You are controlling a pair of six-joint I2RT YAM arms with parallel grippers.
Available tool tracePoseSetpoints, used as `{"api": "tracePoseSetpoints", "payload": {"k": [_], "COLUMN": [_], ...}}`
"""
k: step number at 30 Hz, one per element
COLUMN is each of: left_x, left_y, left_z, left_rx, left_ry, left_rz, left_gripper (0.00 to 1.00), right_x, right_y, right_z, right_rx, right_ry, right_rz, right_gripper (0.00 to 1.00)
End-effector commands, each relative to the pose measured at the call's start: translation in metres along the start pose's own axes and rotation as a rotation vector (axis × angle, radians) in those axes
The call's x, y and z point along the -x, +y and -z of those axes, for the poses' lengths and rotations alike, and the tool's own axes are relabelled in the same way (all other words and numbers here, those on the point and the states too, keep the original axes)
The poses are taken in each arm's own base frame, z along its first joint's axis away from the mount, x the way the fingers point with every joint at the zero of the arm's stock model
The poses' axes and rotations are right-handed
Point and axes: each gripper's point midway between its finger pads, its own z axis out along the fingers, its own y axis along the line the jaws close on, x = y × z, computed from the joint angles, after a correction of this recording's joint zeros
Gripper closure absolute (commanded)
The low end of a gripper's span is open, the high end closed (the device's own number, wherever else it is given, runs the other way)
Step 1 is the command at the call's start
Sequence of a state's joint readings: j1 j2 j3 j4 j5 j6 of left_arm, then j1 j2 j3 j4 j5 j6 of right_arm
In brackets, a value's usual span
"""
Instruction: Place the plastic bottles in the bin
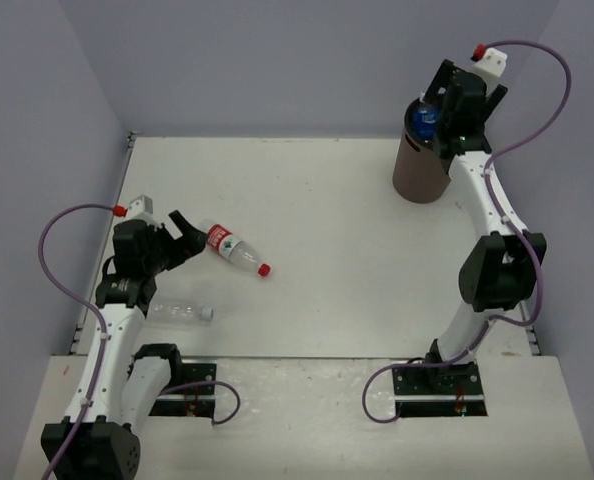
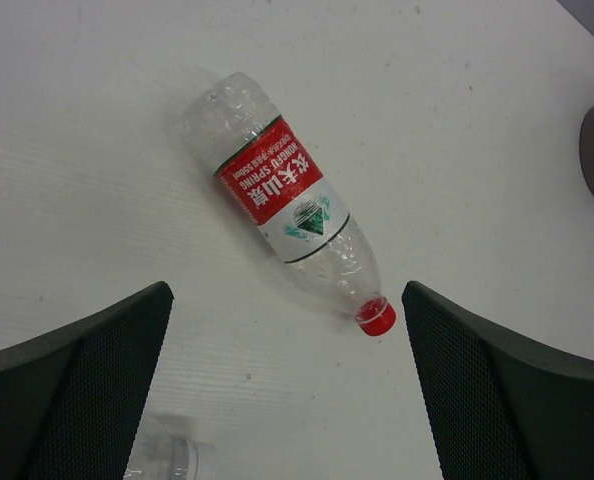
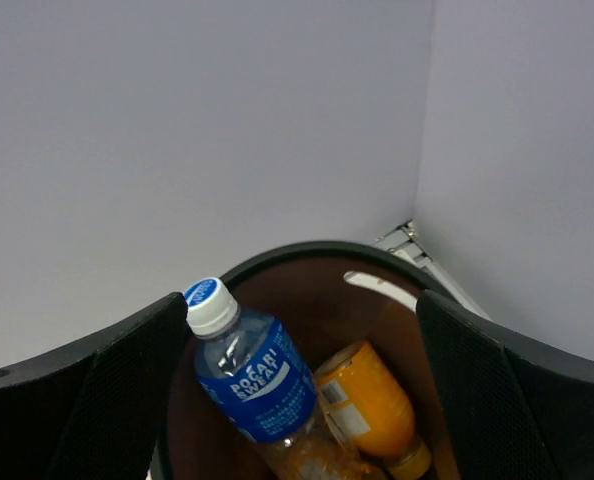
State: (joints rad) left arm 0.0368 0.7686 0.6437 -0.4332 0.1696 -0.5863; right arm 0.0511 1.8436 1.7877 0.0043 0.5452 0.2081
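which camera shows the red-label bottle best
Left wrist: the red-label bottle lies centred and large, label and cap sharp. The top view shows it small, just ahead of the left hand. The right wrist view misses it, looking into the bin.

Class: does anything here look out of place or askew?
The blue-label bottle stands tilted, cap up, in the bin beside an orange bottle. The red-label bottle and a plain clear bottle lie sideways on the table.

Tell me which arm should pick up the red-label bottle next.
Left. The left hand, open, sits right beside the red-label bottle, which shows just ahead of its fingers in the wrist view. The right hand is far off above the bin.
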Motion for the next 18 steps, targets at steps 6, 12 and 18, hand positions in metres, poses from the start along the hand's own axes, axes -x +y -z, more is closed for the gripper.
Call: {"api": "tracePoseSetpoints", "payload": {"k": [6, 12, 18], "left_x": [-0.003, -0.008, -0.018], "left_y": [-0.006, -0.027, -0.018], "left_z": [-0.023, -0.048, -0.076], "left_rx": [0.011, 0.033, 0.138], "left_ry": [0.014, 0.044, 0.079], "left_rz": [0.060, 0.051, 0.054], "left_gripper": [0.00, 0.00, 0.00], "right_x": [0.026, -0.024, -0.111], "right_y": [0.037, 0.041, 0.026], "right_z": [0.146, 0.230, 0.306], "right_rx": [0.375, 0.496, 0.597], "right_ry": [-0.034, 0.112, 0.269], "right_rz": [-0.027, -0.190, -0.281], "right_gripper": [0.01, 0.01, 0.01]}}
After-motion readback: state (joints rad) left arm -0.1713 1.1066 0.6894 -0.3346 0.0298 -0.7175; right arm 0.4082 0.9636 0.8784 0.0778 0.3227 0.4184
